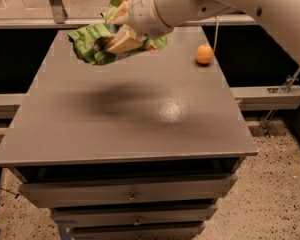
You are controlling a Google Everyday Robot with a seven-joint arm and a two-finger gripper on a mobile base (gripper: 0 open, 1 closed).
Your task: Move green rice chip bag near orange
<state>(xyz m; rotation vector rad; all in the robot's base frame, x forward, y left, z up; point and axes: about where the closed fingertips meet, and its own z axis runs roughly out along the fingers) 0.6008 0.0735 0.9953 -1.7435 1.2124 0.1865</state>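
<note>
My gripper [121,30] is shut on the green rice chip bag [92,43] and holds it in the air above the back left part of the grey table [130,114]. The bag is crumpled and sticks out to the left of the tan fingers [124,40]. The orange [204,54] sits on the table at the back right, well to the right of the bag. The white arm reaches in from the upper right.
The table has drawers [130,196] below its front edge. A metal post [55,3] stands behind the table at the left. A low white ledge [270,96] runs to the right of the table.
</note>
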